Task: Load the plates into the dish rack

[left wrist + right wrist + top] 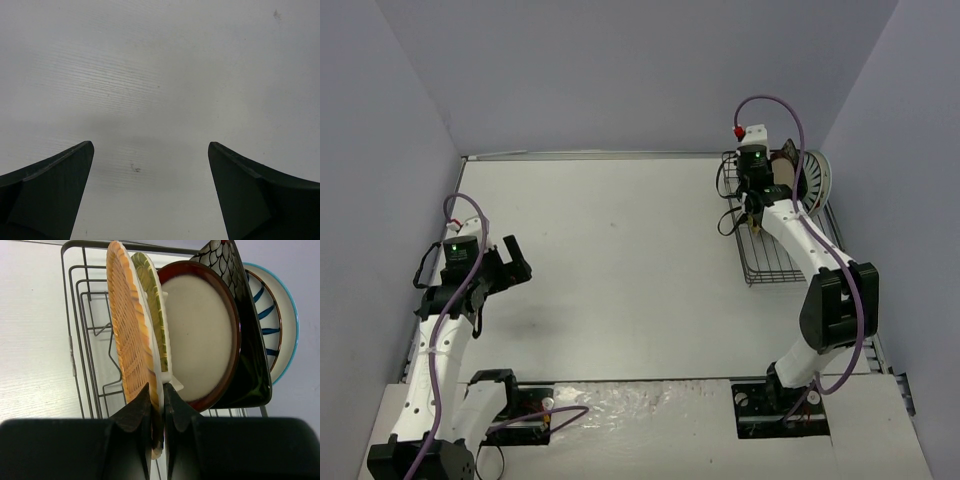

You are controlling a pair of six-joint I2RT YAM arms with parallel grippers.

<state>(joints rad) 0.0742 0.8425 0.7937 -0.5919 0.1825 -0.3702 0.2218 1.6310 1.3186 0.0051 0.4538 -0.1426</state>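
Note:
The black wire dish rack (767, 258) stands at the far right, and its wires show in the right wrist view (80, 340). Several plates (812, 175) stand on edge in its far end. In the right wrist view they are the orange-brown woven-look plate (127, 340), a white plate with a green rim (152, 305), the red-rimmed beige plate (200, 335), the black floral plate (247, 350) and the striped plate (280, 325). My right gripper (157, 387) is shut on the woven plate's rim, over the rack (757, 195). My left gripper (502, 262) is open and empty above bare table (150, 145). The woven plate is round and orange-brown.
The near half of the rack holds only bare tines. Grey walls close in the table on the left, back and right. The rack sits close to the right wall. The arm bases and cables are at the near edge.

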